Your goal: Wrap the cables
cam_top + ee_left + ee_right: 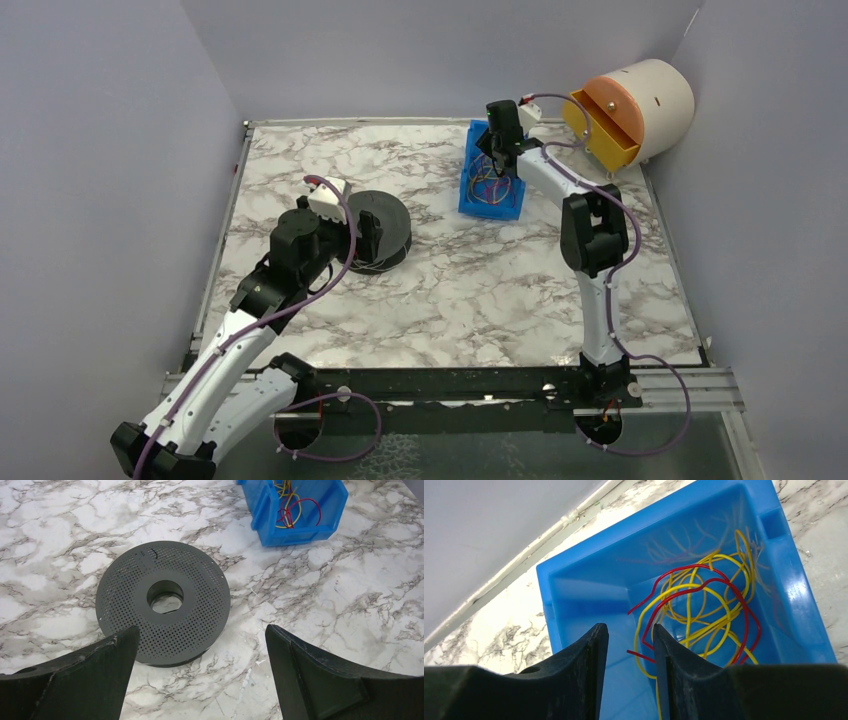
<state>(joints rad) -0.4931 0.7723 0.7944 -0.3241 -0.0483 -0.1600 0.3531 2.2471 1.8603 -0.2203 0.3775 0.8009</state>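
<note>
The cables (704,610) are a loose tangle of thin red and yellow wires lying inside a blue bin (589,590) at the back of the table (470,195). My right gripper (630,630) reaches down into the bin. Its jaws stand a narrow gap apart, with a red wire end and a yellow loop poking into the gap beside the right finger (674,670); nothing is clamped. A dark perforated spool (200,590) lies flat on the marble. My left gripper (201,632) hovers wide open just in front of it, holding nothing.
A cream cylinder with an orange face and a yellow drawer (640,105) sits at the back right corner beside the bin. Lilac walls close in the table on the left, back and right. The marble tabletop (480,290) lies between the arms.
</note>
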